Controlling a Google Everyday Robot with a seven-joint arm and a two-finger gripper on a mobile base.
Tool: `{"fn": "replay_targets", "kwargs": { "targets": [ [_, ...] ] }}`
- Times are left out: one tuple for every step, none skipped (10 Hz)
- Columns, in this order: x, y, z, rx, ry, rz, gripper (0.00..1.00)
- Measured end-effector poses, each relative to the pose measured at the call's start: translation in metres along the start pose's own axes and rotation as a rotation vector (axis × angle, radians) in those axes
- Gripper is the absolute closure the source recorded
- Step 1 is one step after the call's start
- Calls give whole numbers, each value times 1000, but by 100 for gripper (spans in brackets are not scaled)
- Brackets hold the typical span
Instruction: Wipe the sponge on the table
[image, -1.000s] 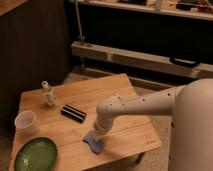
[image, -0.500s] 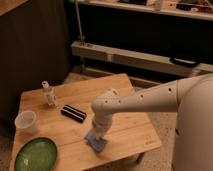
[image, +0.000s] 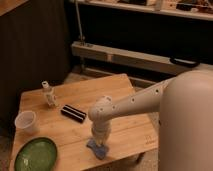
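The white, rounded arm (image: 132, 102), dotted with small dark holes, bends at a bulbous joint and drops straight down to the gripper (image: 99, 142), which stands upright at the sponge (image: 96, 149). The gripper is shut, and it seems to have hold of the sponge. The sponge is a small flat blue pad lying on the table (image: 130, 130) close to the front edge, right under the gripper. The table top is pale wooden planks with visible grain. Behind the sponge lies a black rectangular block (image: 73, 112) with light stripes. To the left stand a translucent cup (image: 26, 121), a round glossy green plate (image: 35, 154) and a small white bottle (image: 48, 94).
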Motion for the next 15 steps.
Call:
{"fn": "replay_targets", "kwargs": {
  "targets": [
    [-1,2,0,-1,0,-4,100],
    [-1,1,-1,-1,-2,0,100],
    [-1,1,-1,-1,-1,-1,100],
    [-2,2,-1,-1,-1,-3,100],
    [-9,6,-1,-9,-1,-8,100],
    [-17,9,0,-15,-3,-9,100],
    [-22,13,0,-16,-4,-18,100],
    [-22,11,-1,-16,-6,-15,100],
    [-23,11,-2,-16,-7,-17,100],
    [-23,10,-2,-14,-6,-17,100],
    [-24,10,-2,-13,-2,-16,100],
    [-33,7,-3,-8,-7,-11,100],
    [-43,5,-4,-3,-11,-8,100],
    [-48,2,-5,3,-18,-12,100],
    [-49,3,-6,2,-20,-12,100]
  ]
}}
